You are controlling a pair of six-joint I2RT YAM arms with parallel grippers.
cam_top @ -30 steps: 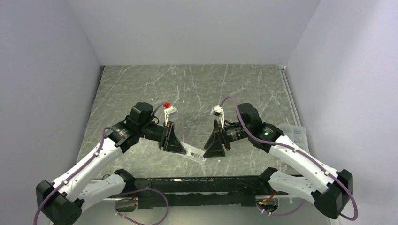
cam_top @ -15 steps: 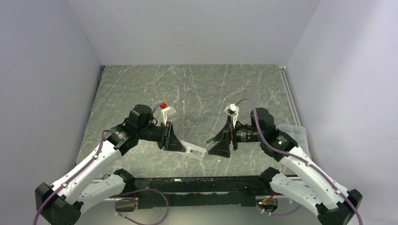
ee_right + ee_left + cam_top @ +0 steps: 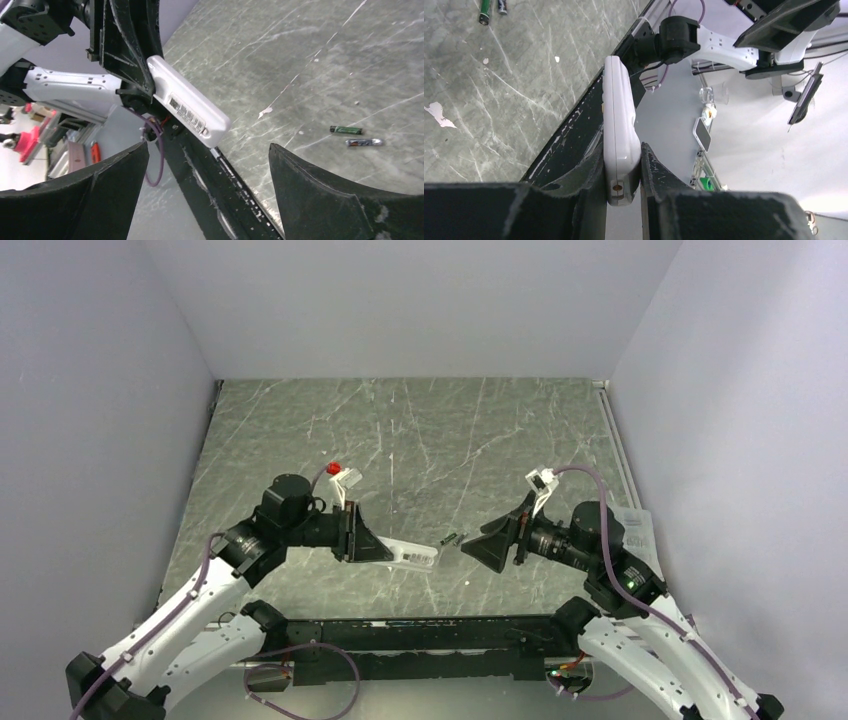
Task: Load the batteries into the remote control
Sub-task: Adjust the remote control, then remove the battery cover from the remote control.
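My left gripper (image 3: 368,543) is shut on one end of the remote control (image 3: 413,556), a slim white bar held above the table's near edge and pointing right. The left wrist view shows the remote control (image 3: 618,120) pinched edge-on between the fingers (image 3: 574,182). Both batteries (image 3: 450,538) lie loose on the table between the arms. In the right wrist view they lie side by side, one green (image 3: 346,130), one silvery-dark (image 3: 364,142). My right gripper (image 3: 478,546) stands open and empty, to the right of the remote control (image 3: 190,110) and apart from it.
A clear plastic box (image 3: 632,526) lies at the table's right edge behind the right arm. The black base rail (image 3: 420,630) runs along the near edge below the remote. White scuff marks (image 3: 439,114) dot the grey marbled table.
My right gripper has let go of the remote's free end, opened wide and drawn back to the right. The left arm, still holding the remote, has shifted slightly left.
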